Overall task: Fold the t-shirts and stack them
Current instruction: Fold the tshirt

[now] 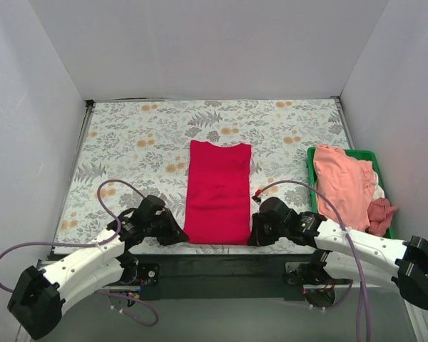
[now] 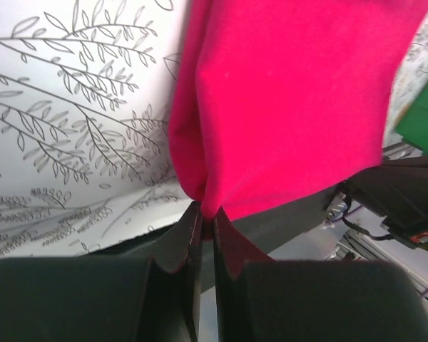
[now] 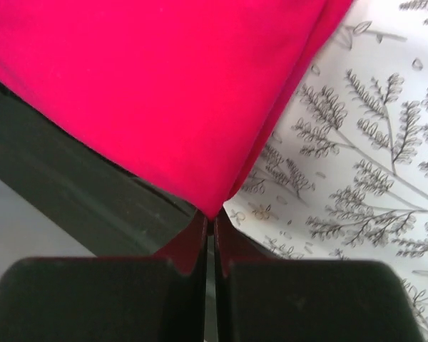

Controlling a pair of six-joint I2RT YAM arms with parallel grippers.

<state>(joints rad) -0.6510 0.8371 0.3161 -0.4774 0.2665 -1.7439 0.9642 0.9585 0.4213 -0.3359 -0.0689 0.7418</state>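
Observation:
A crimson red t-shirt (image 1: 218, 189) lies folded into a long narrow strip down the middle of the floral cloth. My left gripper (image 1: 180, 236) is shut on its near left corner, and the pinched red t-shirt (image 2: 285, 100) bunches at the fingertips of the left gripper (image 2: 207, 219). My right gripper (image 1: 254, 236) is shut on the near right corner; the red t-shirt (image 3: 164, 92) tapers to a point between the tips of the right gripper (image 3: 210, 222). A salmon pink t-shirt (image 1: 344, 183) and a maroon-pink t-shirt (image 1: 380, 214) lie heaped in the bin.
A green bin (image 1: 359, 154) stands at the right of the table against the wall. The floral tablecloth (image 1: 135, 142) covers the table, with its dark near edge (image 1: 214, 251) just under both grippers. White walls close in the left, back and right.

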